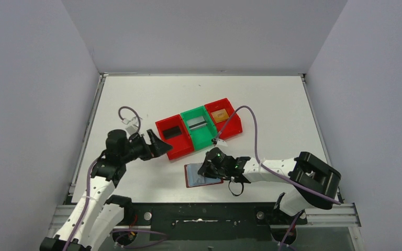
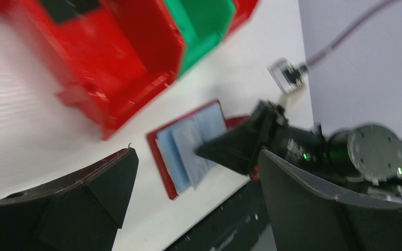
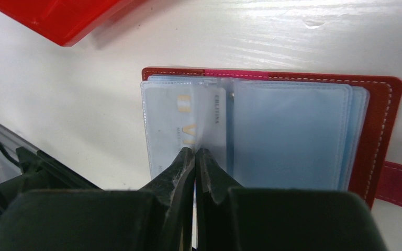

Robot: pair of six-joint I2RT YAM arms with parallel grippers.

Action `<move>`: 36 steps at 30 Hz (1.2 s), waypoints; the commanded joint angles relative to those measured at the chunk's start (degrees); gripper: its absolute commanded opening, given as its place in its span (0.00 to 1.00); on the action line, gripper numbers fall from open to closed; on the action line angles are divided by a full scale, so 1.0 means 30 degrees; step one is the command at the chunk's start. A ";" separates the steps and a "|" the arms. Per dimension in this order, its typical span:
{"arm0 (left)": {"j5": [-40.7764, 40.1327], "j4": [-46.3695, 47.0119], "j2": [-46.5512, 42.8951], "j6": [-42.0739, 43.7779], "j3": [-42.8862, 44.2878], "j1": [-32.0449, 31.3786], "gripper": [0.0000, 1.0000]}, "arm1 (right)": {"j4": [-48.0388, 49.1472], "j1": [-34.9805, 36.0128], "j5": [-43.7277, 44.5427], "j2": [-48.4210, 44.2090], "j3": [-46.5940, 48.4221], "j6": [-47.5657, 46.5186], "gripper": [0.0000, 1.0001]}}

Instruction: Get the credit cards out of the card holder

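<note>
Right hand (image 3: 194, 156) is closed over the face of the silver-grey card (image 3: 186, 117), which sits in a pocket of the unfolded card holder (image 3: 379, 110) on the table (image 1: 272, 104). I'd pull straight along the sleeve, slowly. Further back, left hand (image 1: 159, 146) has fingers spread apart beside the red bin (image 1: 184, 150).

A lab test cell — bare grey walls (image 1: 31, 78) boxing a white table (image 1: 272, 99)

White table (image 1: 152, 94) between plain grey walls (image 1: 31, 78)
</note>
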 commanded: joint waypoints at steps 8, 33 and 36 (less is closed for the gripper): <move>-0.6206 0.3401 0.2750 -0.3359 -0.0503 -0.9845 0.85 | 0.5358 -0.0630 -0.1363 -0.1593 -0.2402 0.1309 0.00; -0.6631 0.9737 0.8326 -0.5976 -0.2318 -1.3608 0.60 | 0.7965 -0.1702 -0.1456 -0.2939 -0.5613 0.2955 0.02; -0.6312 1.0016 0.8894 -0.5989 -0.2232 -1.3673 0.60 | 0.8026 -0.1702 -0.1423 -0.3029 -0.5732 0.3022 0.02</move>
